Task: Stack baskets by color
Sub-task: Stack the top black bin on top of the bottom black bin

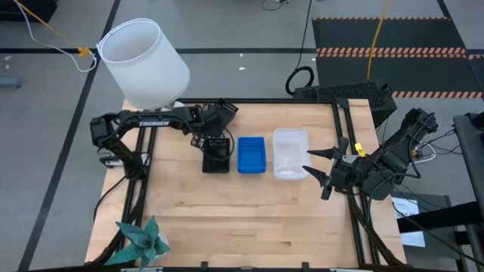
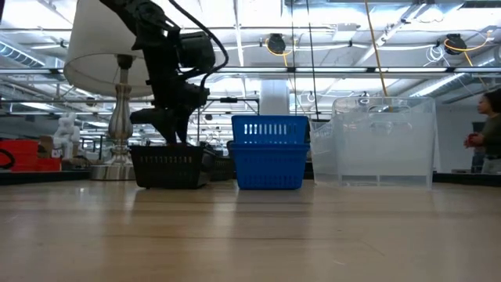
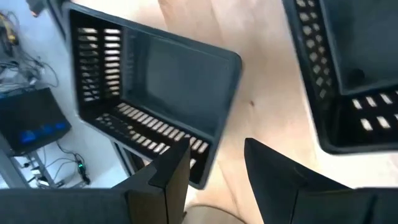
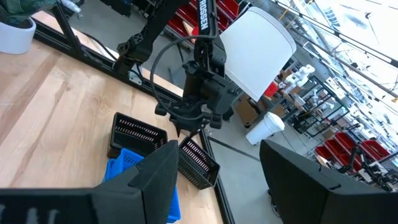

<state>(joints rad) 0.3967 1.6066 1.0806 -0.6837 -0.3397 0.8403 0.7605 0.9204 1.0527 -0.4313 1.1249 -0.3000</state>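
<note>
Two black baskets show in the left wrist view. One (image 3: pixel 155 81) lies tilted at the table's far edge, partly over it. The other (image 3: pixel 348 74) rests flat on the table. My left gripper (image 3: pixel 214 149) hangs open above them, pointing steeply down. One finger is over the tilted basket's near wall and the other is over bare wood. The blue baskets (image 1: pixel 252 154) and the clear baskets (image 1: pixel 290 153) stand in a row beside the flat black basket (image 1: pixel 215 160). My right gripper (image 1: pixel 321 166) waits open at the table's right edge, raised and holding nothing. My left gripper has one finger (image 3: pixel 177 162) in front of the tilted black basket's near wall (image 3: pixel 199 144), close to a corner. I cannot tell whether that finger touches the wall. The other finger is clear of the basket.
A white lampshade (image 1: pixel 144 64) stands at the far left corner and a teal potted plant (image 1: pixel 140 240) at the near left corner. The near half of the table (image 1: pixel 249 219) is bare wood. A person (image 2: pixel 489 129) stands in the room beyond the table's right side.
</note>
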